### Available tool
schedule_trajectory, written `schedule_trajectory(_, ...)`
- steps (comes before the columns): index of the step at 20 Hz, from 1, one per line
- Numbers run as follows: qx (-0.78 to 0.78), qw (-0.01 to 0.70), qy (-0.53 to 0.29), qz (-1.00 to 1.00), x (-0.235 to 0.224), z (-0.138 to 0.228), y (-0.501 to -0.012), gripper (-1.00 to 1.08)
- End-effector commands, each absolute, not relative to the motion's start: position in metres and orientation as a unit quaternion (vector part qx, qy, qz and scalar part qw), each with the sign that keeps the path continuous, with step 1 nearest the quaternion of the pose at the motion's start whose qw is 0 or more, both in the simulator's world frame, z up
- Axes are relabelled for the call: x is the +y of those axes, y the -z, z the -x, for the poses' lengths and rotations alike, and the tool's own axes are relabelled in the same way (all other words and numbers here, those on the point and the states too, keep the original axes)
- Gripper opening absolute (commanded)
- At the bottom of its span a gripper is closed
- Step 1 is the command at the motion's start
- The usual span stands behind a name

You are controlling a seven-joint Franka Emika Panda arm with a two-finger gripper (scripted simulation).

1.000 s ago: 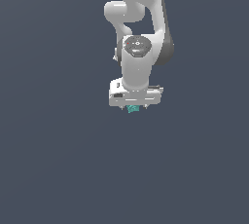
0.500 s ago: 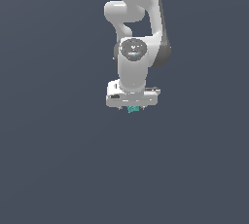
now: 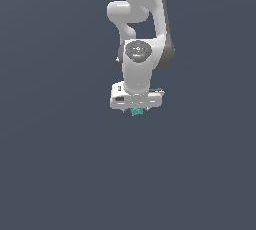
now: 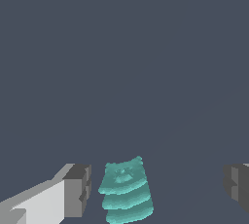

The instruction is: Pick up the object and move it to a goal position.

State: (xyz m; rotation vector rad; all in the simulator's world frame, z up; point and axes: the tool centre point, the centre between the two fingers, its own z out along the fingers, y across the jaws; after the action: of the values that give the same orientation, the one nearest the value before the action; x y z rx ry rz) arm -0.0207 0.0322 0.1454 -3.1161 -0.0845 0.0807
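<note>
The object (image 4: 125,191) is a small teal lump with wavy ridges stacked one over the other, wider low down than at its top. In the wrist view it sits between the two fingers of the claw (image 4: 158,189), much nearer to one finger than to the other. The near finger (image 4: 78,189) has a grey pad and a white body, and a thin dark gap shows between that pad and the object. The far finger is only a grey edge at the side of the picture, well apart from the object. So the claw is wide open and is not holding anything.

The exterior view shows far less of the object (image 3: 136,111) — just a tiny teal speck peeking out under the claw (image 3: 136,109). The ridges cannot be seen there, and the fingers are too small to tell apart. What this view does show is the arm (image 3: 140,29): a white and grey arm that comes down from the top of the picture, bends, and points straight down, with the wide white claw at its lower end right over the object.

All around is plain dark blue-grey ground (image 3: 60,164). Neither view shows clearly whether the object rests on it.
</note>
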Motion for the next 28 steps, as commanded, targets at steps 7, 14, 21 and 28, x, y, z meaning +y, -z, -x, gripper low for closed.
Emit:
schedule_trajectory(7, -0.071, 0.006, -0.016, 0.997, 0.038, 0.052, -0.123, 1.0)
schedule_trajectory(14, -0.116, 0.002, -0.007, 0.993, 0.043, 0.088, -0.102, 1.0)
schedule_trajectory(21, -0.142, 0.0, -0.001, 0.99, 0.046, 0.109, -0.092, 1.0)
schedule_trajectory(28, -0.146, 0.0, -0.001, 0.989, 0.046, 0.113, -0.09, 1.0)
